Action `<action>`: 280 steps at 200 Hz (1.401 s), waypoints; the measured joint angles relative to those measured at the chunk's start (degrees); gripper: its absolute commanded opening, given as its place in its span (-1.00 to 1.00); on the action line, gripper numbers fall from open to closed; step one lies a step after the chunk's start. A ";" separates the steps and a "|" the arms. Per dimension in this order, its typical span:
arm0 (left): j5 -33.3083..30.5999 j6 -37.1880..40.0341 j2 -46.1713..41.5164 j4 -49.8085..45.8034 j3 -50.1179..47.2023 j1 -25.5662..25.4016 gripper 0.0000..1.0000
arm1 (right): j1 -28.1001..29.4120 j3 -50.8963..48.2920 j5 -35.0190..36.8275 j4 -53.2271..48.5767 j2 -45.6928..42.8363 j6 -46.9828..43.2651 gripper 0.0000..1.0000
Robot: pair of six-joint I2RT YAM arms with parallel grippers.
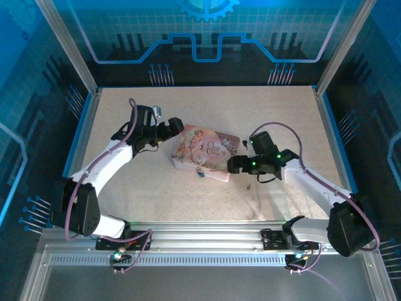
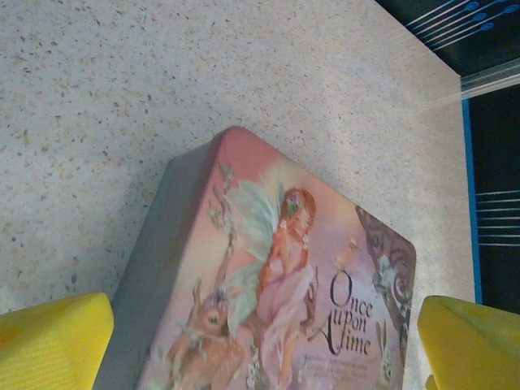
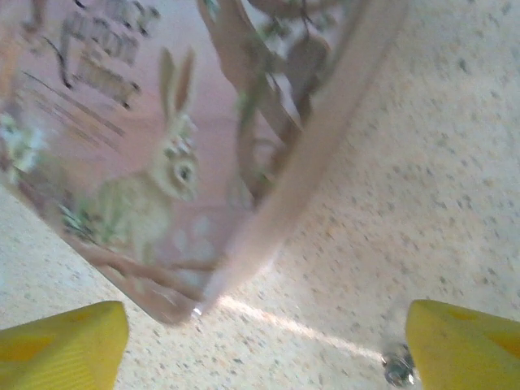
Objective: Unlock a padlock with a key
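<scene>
Yellow fingertips [image 2: 49, 341] of left hand [image 1: 170, 130] spread wide over pink tin [image 1: 203, 150]; right hand [image 1: 233, 162] likewise open at tin's right corner. Padlock [image 1: 200, 170] hanging on tin's near side, between both hands.

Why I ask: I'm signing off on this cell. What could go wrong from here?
1. The open right tool sits at a corner of the pink tin; closing in might shove the tin and swing the padlock at its near edge.
2. A small metal piece, possibly the key, lies by that tool's finger and could get knocked away.
3. The open left tool flanks the tin's other end; pushing from both sides may skew it.
</scene>
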 measured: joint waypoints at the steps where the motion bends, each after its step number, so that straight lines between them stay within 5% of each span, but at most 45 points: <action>1: 0.00 0.02 -0.15 -0.02 -0.13 0.00 0.95 | -0.02 -0.11 0.07 -0.15 -0.04 0.13 0.63; 52: -0.04 -0.02 -9.27 -2.95 -7.78 -0.02 0.95 | -0.15 -4.35 1.40 -5.11 0.55 -0.92 0.18; 115: -0.04 -0.07 -10.45 -3.89 -8.33 -0.02 0.95 | 0.00 -5.20 2.73 -5.51 4.76 -0.42 -0.21; 280: -0.02 -0.22 -10.45 -3.87 -8.37 -0.02 0.97 | 1.27 -5.16 6.08 -4.87 11.30 0.57 -0.63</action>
